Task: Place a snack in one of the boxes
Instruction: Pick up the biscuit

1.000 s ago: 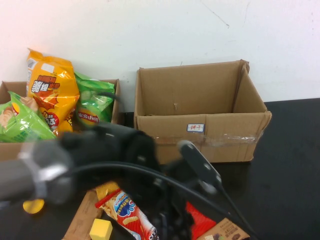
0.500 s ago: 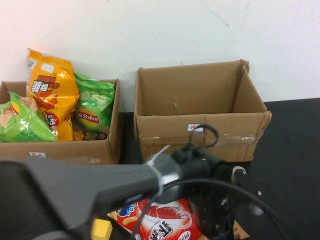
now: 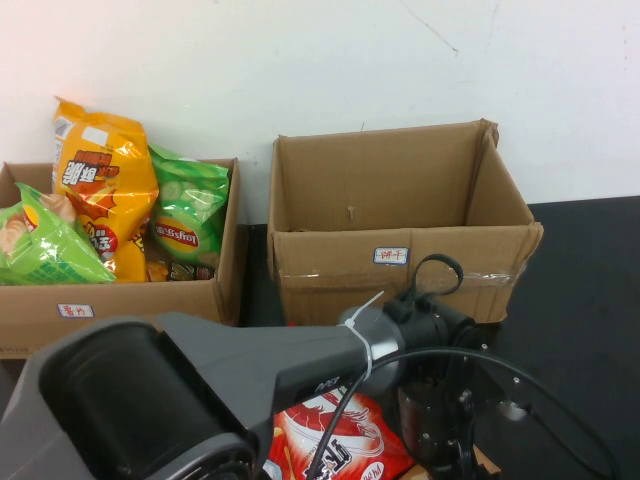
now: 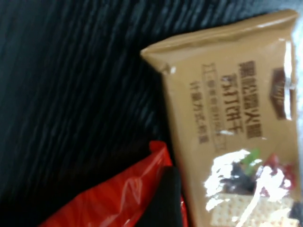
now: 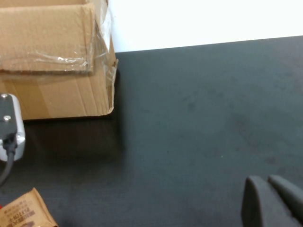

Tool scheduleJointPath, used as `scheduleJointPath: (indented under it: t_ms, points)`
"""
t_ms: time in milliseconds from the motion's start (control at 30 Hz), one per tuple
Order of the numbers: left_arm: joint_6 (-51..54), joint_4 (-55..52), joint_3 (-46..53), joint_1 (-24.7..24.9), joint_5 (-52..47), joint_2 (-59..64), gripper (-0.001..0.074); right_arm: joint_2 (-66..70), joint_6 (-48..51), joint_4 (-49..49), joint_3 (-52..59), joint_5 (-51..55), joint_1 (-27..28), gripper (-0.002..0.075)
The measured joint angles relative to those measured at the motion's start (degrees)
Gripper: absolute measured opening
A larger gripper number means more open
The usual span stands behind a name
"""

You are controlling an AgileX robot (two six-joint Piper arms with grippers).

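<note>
My left arm fills the front of the high view, and its gripper (image 3: 442, 452) points down at the table's front edge. In the left wrist view the left gripper (image 4: 232, 205) is open, with a dark finger (image 4: 165, 198) beside a brown cracker packet (image 4: 236, 118) that lies between the jaws. A red snack bag (image 3: 335, 440) lies just left of it and shows in the left wrist view too (image 4: 118, 198). The right cardboard box (image 3: 400, 235) stands open and empty behind. My right gripper (image 5: 263, 183) is shut and empty over bare black table, out of the high view.
The left cardboard box (image 3: 225, 290) holds orange (image 3: 100, 185) and green (image 3: 190, 210) chip bags. A white wall stands behind the boxes. Black table (image 3: 580, 330) stretches right of the empty box. The brown packet's corner (image 5: 23, 213) shows in the right wrist view.
My left arm has swung right across the front and lowered its gripper over the brown packet. The red bag, partly covered before, now shows. The boxes have not moved.
</note>
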State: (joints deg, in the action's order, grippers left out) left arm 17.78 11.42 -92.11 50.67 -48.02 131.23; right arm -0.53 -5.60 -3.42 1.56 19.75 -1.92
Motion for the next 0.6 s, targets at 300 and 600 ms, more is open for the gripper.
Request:
scheduleJointPath:
  t_ms: [300,600]
  points:
    - [-2.0,0.36,0.0,0.0,0.22,0.35,0.0637,0.0,0.0,0.0,0.0,0.0,0.0,-0.0001]
    - [-4.47,-1.87,0.0,1.82,2.74,1.43,0.0637,0.0,0.0,0.0,0.0,0.0,0.0,-0.0001]
